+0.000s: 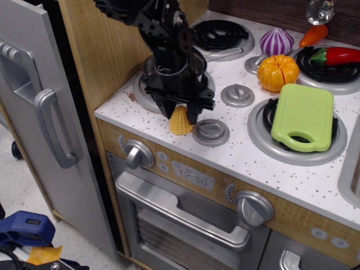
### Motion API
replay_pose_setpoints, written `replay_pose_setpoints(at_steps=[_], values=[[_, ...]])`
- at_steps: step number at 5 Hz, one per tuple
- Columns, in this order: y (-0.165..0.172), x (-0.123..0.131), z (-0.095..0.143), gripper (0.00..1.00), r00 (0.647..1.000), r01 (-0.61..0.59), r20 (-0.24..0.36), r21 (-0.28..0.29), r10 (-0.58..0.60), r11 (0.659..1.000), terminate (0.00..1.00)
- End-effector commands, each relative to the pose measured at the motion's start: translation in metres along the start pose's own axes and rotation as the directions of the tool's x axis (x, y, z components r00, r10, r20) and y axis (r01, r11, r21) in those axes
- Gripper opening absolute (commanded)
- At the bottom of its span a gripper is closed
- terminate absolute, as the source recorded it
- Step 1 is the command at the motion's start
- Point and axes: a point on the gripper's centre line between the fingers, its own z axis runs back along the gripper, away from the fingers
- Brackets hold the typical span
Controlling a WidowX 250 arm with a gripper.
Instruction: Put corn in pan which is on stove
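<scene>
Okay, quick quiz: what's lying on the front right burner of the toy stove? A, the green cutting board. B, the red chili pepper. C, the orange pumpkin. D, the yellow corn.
A: the green cutting board lies across the front right burner, while the corn sits near the stove's front left edge under the gripper.

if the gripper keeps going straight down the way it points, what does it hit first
Most likely the corn: the gripper points down with its open fingers either side of the corn's top. Below the corn lies the stove top. Depth is hard to judge from this single view.
</scene>
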Motion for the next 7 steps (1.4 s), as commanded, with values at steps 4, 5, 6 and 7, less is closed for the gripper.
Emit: replay_pose_setpoints(at_steps=[4,5,6,7], values=[[0.005,0.034,0.075,0.0,0.996,0.06,0.05,0.189,-0.071,0.98,0.0],[0.017,0.056,0.082,0.0,0.987,0.122,0.075,0.204,-0.14,0.971,0.0],[0.026,0.076,0.082,0.0,0.975,0.174,0.103,0.215,-0.199,0.961,0.0],[0.032,0.087,0.07,0.0,0.966,0.204,0.121,0.197,-0.23,0.959,0.0]])
